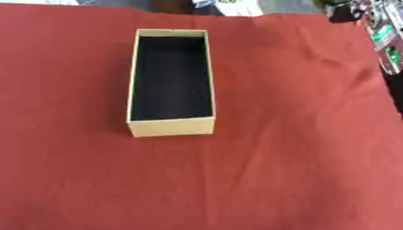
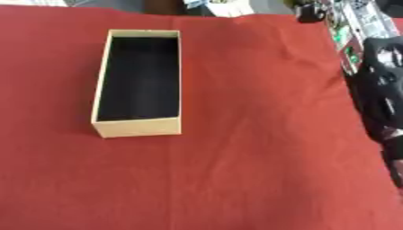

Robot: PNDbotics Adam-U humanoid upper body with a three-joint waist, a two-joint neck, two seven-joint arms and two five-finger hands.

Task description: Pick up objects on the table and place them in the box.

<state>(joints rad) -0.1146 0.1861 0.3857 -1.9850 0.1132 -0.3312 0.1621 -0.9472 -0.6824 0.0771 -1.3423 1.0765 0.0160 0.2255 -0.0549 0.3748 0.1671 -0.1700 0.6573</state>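
A long tan cardboard box [image 1: 171, 127] with a black inside stands open on the red cloth [image 1: 291, 134], left of centre, its long side running away from me. Nothing shows inside it, and I see no loose object on the cloth. In the right eye view, my black right arm with silver parts [image 2: 379, 90] hangs beyond the table's right edge, well apart from the box. Its hand does not show clearly. My left hand is out of both views.
The green and silver pieces [image 1: 387, 42] past the cloth's far right edge are part of my right arm. Small items [image 2: 224, 6] sit beyond the far edge. The cloth has soft creases on its right half.
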